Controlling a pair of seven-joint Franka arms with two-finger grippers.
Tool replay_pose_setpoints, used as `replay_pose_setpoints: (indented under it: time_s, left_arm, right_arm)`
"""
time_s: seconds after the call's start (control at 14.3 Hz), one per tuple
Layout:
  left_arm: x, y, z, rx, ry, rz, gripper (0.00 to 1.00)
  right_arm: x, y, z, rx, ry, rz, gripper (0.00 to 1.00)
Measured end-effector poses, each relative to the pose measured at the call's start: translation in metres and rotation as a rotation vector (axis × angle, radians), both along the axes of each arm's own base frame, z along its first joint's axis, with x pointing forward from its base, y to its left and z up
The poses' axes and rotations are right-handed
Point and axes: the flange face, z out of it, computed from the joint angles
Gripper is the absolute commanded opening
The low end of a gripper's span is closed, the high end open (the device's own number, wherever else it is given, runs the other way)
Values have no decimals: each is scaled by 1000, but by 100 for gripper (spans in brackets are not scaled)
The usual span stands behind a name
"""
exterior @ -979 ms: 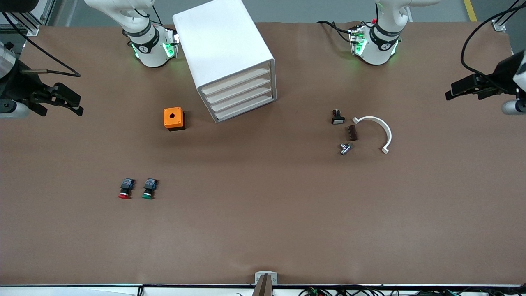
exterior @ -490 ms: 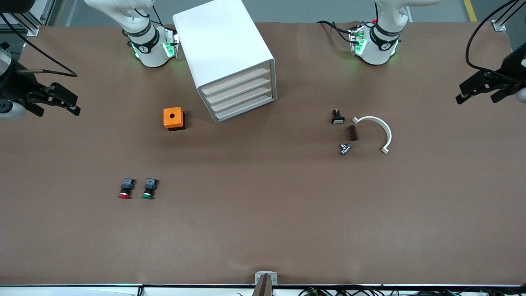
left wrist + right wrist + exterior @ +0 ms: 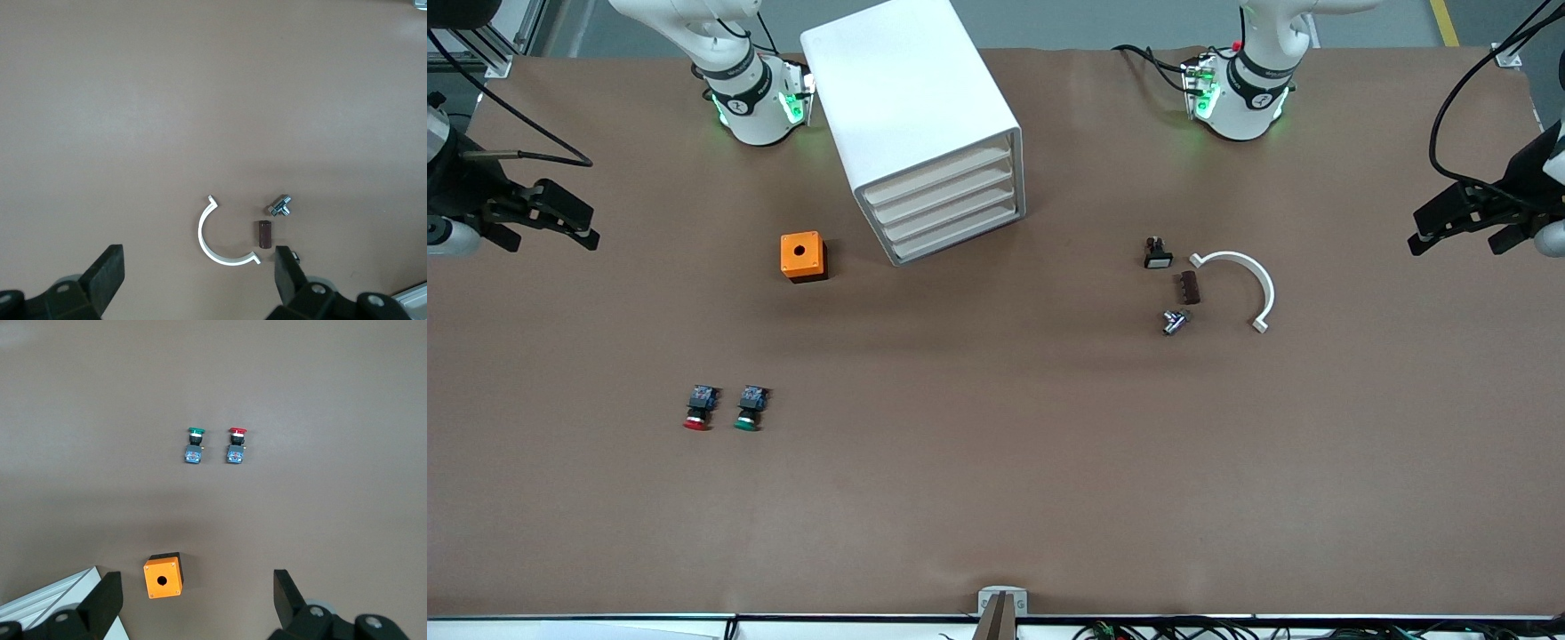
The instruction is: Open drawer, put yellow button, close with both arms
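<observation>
The white cabinet (image 3: 911,98) stands between the arm bases. Its uppermost drawer (image 3: 938,176) is shut, like the three below it. A corner of the cabinet shows in the right wrist view (image 3: 60,600). The yellow button is not in view. My right gripper (image 3: 590,224) is open and empty, up over the right arm's end of the table; it also shows in the right wrist view (image 3: 197,590). My left gripper (image 3: 1416,233) is open and empty, up over the left arm's end of the table; it also shows in the left wrist view (image 3: 199,267).
An orange box with a hole (image 3: 802,255) sits beside the cabinet. A red-capped switch (image 3: 696,409) and a green-capped switch (image 3: 749,409) lie nearer the front camera. Toward the left arm's end lie a white curved piece (image 3: 1256,268), a small black switch (image 3: 1158,254), a brown piece (image 3: 1190,287) and a metal part (image 3: 1174,321).
My left gripper has moved outward toward its end of the table. My right gripper has stayed in place. Nothing on the table has moved.
</observation>
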Motion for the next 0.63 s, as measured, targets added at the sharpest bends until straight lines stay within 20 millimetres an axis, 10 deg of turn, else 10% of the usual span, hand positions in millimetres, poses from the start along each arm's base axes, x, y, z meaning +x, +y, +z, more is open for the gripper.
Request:
replay_pose_setpoints:
  time_s: [0.63]
  left_arm:
    - [0,1,0,1,1,2,99]
  right_arm:
    - [-1,-5,-3,21,18,-29,100]
